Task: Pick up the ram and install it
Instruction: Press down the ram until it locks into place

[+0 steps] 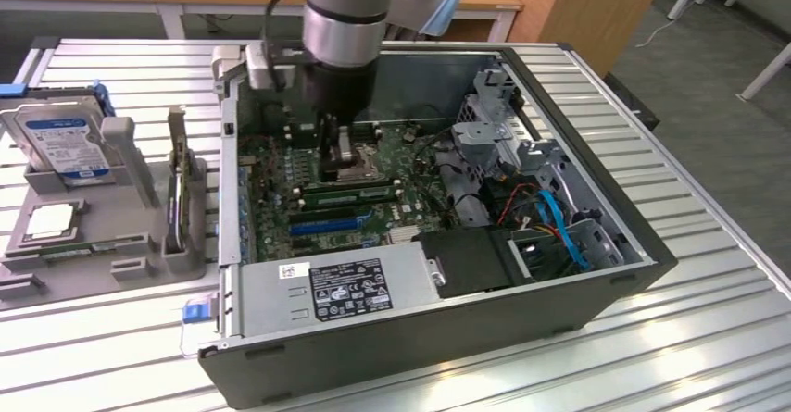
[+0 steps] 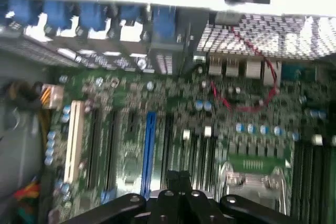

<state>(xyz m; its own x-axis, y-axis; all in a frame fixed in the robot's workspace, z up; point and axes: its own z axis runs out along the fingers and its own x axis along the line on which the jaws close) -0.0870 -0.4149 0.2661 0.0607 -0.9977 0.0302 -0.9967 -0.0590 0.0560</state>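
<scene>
My gripper is down inside the open computer case, over the green motherboard next to the silver processor socket. In the wrist view its black fingers are pressed together with nothing between them, above the motherboard's slots and beside the socket. A thin green stick that looks like the ram lies lengthwise in a grey holder outside the case, on the exterior view's left, well apart from the gripper.
On the exterior view's left, a grey fixture tray holds a blue-labelled hard drive and a square silver chip. Inside the case are a power supply, a drive cage and blue cables. The case walls stand well away from the gripper.
</scene>
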